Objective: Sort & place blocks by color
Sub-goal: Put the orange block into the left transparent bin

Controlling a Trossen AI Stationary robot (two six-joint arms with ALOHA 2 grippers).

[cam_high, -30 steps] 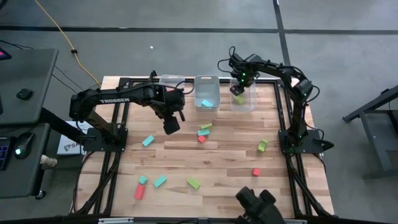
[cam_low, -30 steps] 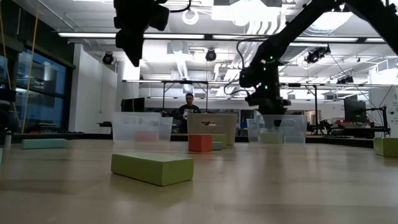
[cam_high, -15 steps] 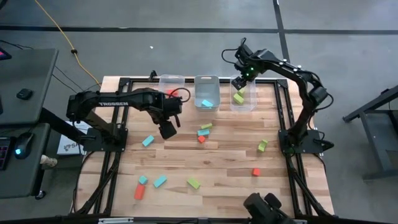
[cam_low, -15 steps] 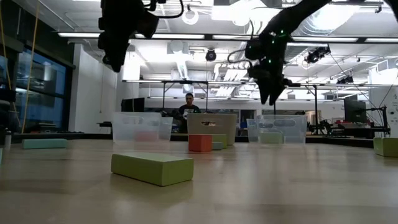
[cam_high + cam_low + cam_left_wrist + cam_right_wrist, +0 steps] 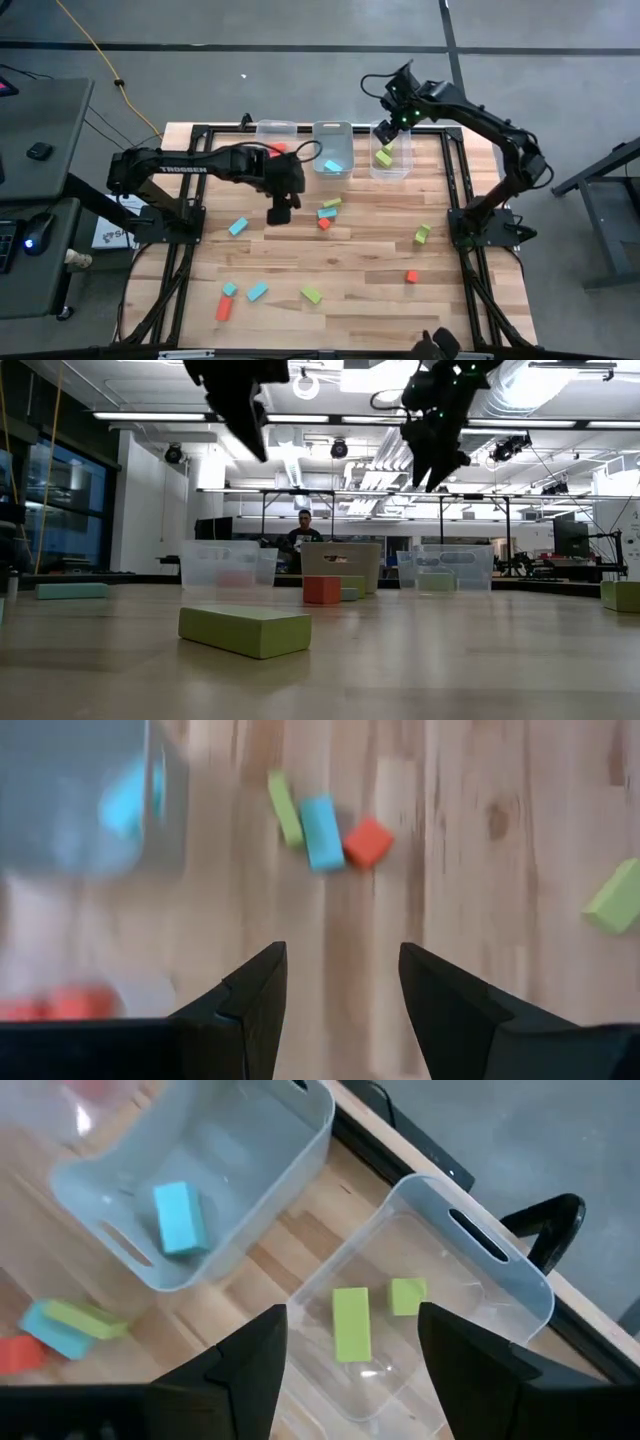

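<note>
Blocks (image 5: 312, 295): small matte cubes and bars, lying scattered on plank table (image 5: 360, 300); some sitting in clear bins (image 5: 389, 165). Left gripper (image 5: 279, 214) hovering mid-table, gaping, empty. Right gripper (image 5: 384, 130) hanging over green bin, gaping, empty.

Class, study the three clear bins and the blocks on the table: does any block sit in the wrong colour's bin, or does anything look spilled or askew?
Nothing stands out. The right bin holds only two green blocks, the middle bin one blue block, and the left bin shows only red. The loose blocks on the table are simply unsorted.
</note>
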